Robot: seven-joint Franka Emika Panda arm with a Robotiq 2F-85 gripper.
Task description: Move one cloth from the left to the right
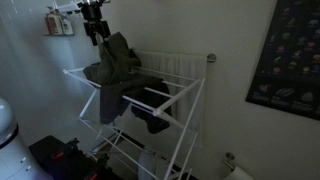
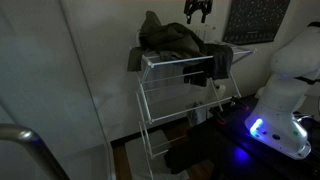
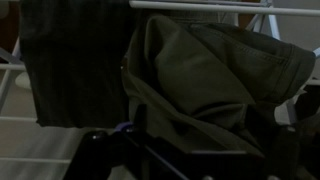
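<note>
The large olive-green cloth (image 1: pixel 120 58) lies rumpled in a heap on the top of a white drying rack (image 1: pixel 185 70). It also shows in an exterior view (image 2: pixel 172 40) and fills most of the wrist view (image 3: pixel 215 75). My gripper (image 1: pixel 96 34) hangs just above the rack, close by the cloth's raised peak. In an exterior view the gripper (image 2: pixel 197 14) looks a little above the heap and apart from it. Its fingers are dark, and in the wrist view they show along the bottom, in front of the cloth.
A smaller grey cloth (image 3: pixel 70 70) hangs over a rail beside the green one. A black cloth (image 1: pixel 150 110) hangs lower in the rack. A dark poster (image 1: pixel 290 50) is on the wall. The robot base (image 2: pixel 285 100) stands beside the rack.
</note>
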